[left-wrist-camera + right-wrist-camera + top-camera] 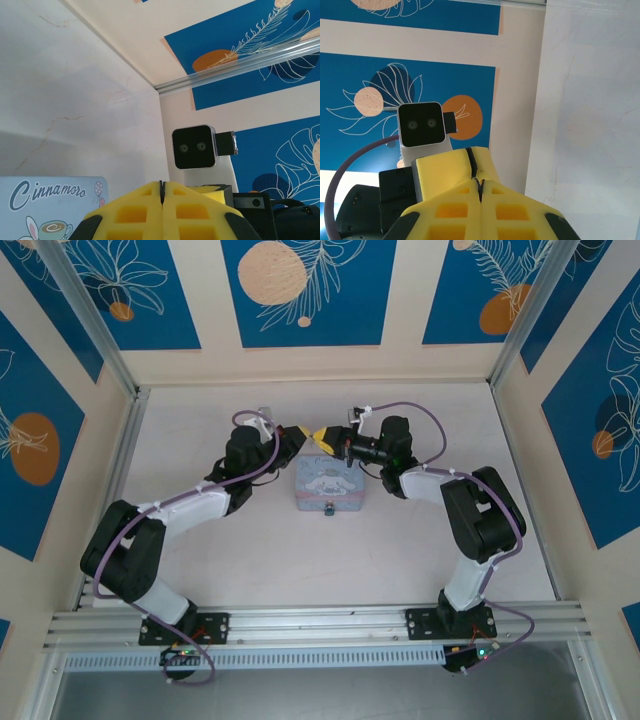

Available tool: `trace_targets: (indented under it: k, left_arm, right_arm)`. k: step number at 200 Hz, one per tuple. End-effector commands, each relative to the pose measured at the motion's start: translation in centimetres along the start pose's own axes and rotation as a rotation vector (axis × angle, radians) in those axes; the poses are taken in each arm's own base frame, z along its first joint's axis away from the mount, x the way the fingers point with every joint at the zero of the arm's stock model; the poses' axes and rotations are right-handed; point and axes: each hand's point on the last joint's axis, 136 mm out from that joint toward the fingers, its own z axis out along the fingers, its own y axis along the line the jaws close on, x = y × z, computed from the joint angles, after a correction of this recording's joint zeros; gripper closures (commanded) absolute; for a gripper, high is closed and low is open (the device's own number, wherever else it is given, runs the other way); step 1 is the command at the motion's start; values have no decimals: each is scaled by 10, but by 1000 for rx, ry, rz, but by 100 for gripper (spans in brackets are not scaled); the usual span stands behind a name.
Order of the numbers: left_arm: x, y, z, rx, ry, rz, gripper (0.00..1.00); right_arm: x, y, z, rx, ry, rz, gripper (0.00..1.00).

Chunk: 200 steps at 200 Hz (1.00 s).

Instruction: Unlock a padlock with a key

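Note:
My left gripper (304,433) and right gripper (323,437) meet tip to tip above the far edge of the pale blue tin (328,485). Both are shut, yellow pads pressed together. In the left wrist view a thin dark line runs between the pads of the left gripper (161,189). The right gripper (480,186) shows a similar dark sliver at its tips and touches the left gripper's fingers (447,170). I cannot tell whether either sliver is the key. A tiny dark thing at the tin's near edge looks like the padlock (328,510).
The tin's printed lid (50,200) lies below the left gripper. The right wrist camera (194,146) faces the left gripper at close range. Blue patterned walls (300,285) and aluminium posts (100,330) enclose the white table (200,560).

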Motion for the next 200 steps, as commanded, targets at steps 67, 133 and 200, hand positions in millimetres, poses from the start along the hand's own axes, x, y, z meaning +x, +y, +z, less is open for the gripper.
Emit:
trace_targets:
  k: [67,133,200]
  left_arm:
    - [17,8,0,-8,59,15,100]
    - [19,10,0,-14,61,17,100]
    - [12,-5,-9,-36,62,99,80]
  right_arm:
    - [4,24,10,-65,38,-58,85]
    - [4,22,11,-66,42,-54,100]
    - [12,11,-6,-35,23,-44,100]
